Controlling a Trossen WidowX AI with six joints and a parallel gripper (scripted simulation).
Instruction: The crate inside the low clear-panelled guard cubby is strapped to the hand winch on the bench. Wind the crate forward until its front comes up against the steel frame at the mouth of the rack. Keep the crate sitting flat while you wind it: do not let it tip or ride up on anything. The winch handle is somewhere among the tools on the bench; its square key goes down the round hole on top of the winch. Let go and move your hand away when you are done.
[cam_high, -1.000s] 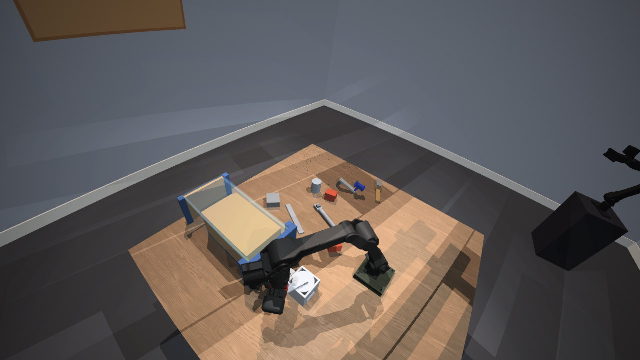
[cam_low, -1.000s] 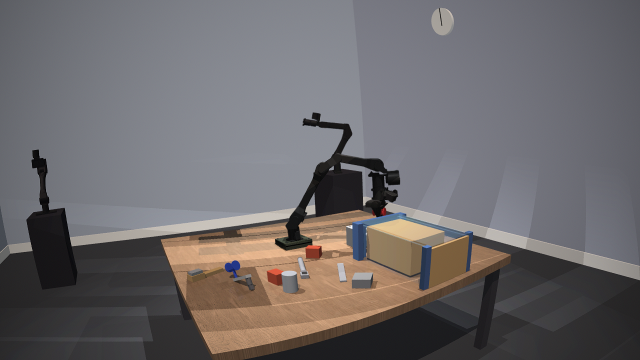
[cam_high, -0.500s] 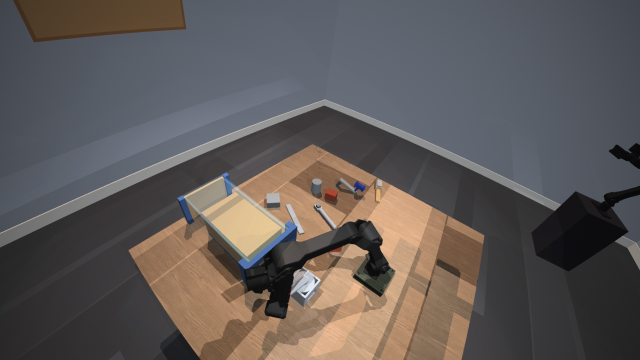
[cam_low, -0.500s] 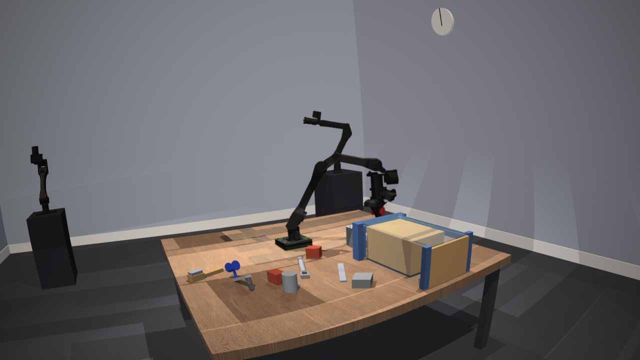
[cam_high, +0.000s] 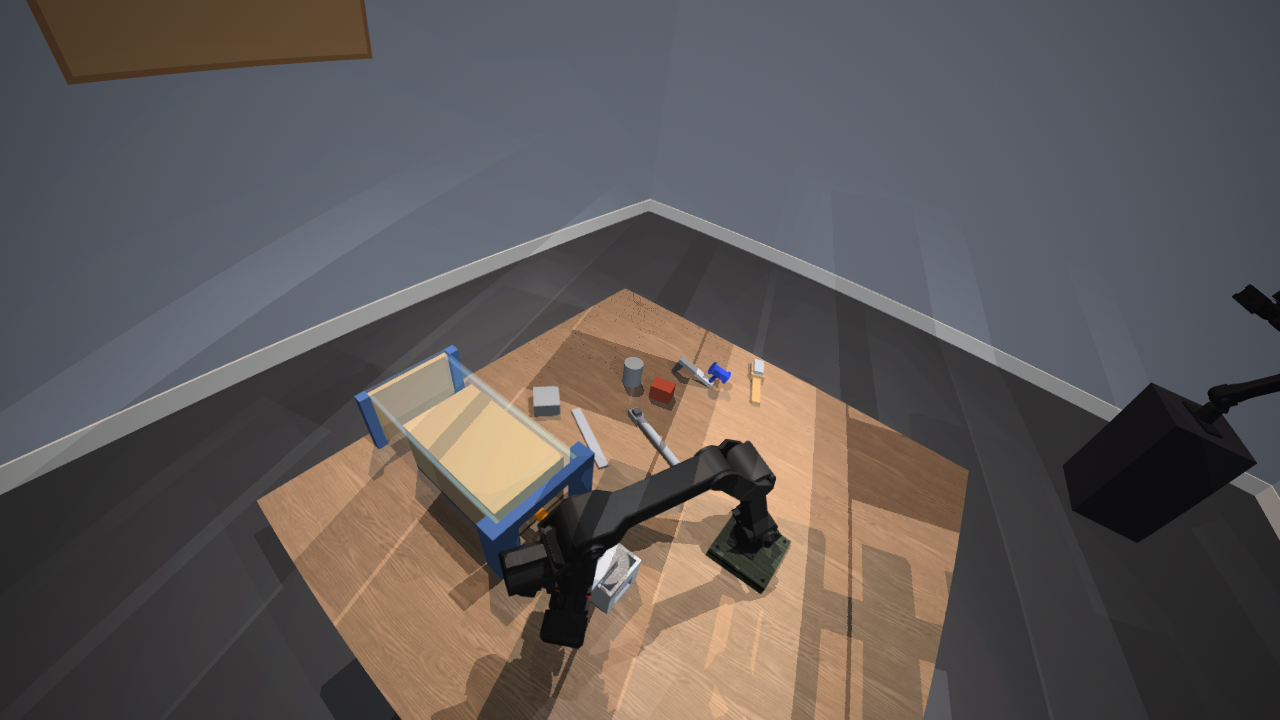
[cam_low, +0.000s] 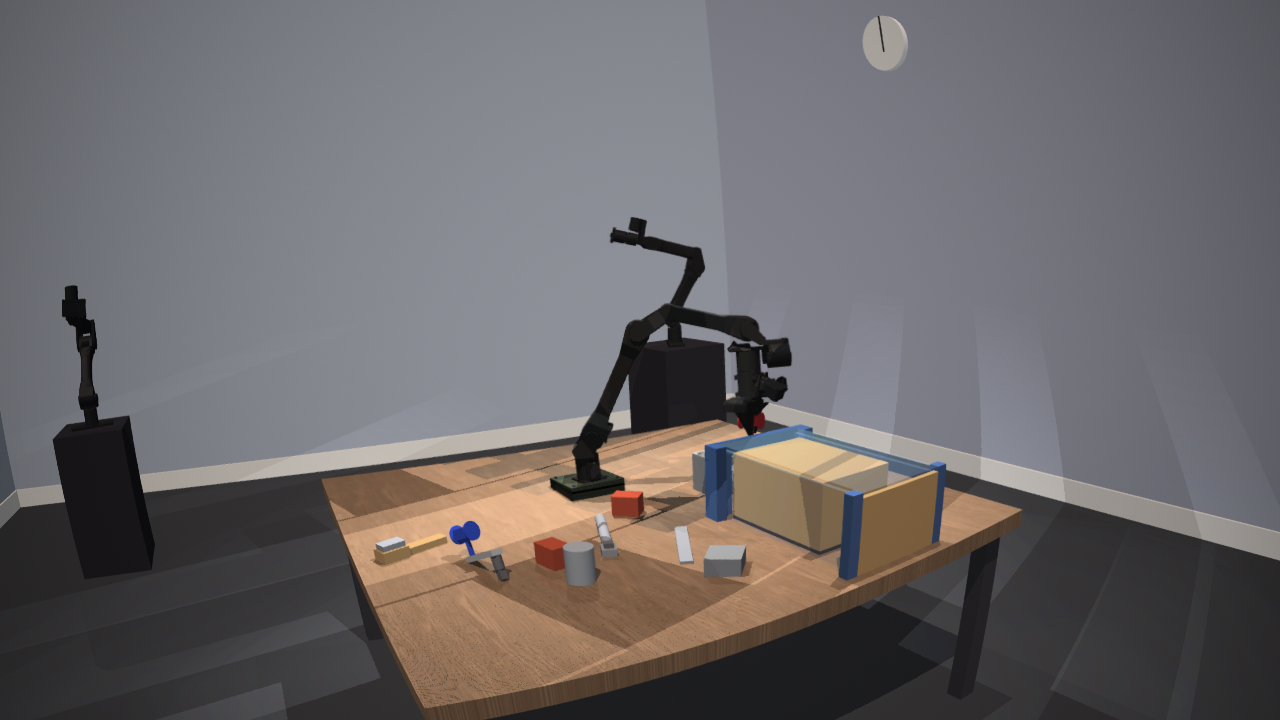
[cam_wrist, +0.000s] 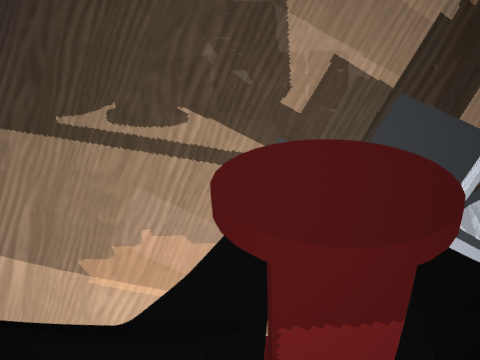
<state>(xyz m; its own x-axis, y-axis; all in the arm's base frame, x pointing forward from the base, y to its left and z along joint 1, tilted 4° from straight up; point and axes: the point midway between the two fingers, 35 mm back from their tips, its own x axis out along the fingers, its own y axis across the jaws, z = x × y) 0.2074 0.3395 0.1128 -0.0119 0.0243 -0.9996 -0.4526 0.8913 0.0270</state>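
My gripper (cam_high: 580, 591) (cam_low: 750, 424) (cam_wrist: 303, 219) is shut on the red knob (cam_wrist: 337, 197) of the winch handle, beside the winch (cam_high: 617, 577) (cam_low: 699, 470). The knob is upright between the fingers. The arm hides much of the handle, so how its key sits in the hole is not visible. The tan crate (cam_high: 487, 447) (cam_low: 783, 492) sits flat inside the clear-panelled cubby, well away from its back panel (cam_low: 895, 528). Its front is close to the blue frame (cam_high: 532, 492) (cam_low: 716, 483) at the mouth; I cannot tell whether they touch. A small orange part (cam_high: 541, 514) shows near the mouth.
Along the bench lie a grey block (cam_high: 546, 401) (cam_low: 725, 560), a flat bar (cam_high: 589, 438) (cam_low: 683, 544), a wrench-like tool (cam_high: 653, 436), a grey cylinder (cam_high: 632, 371), a red block (cam_high: 662, 390), another red block (cam_low: 627, 503), a blue-ended tool (cam_low: 465, 534) and a yellow-handled tool (cam_high: 756, 388).
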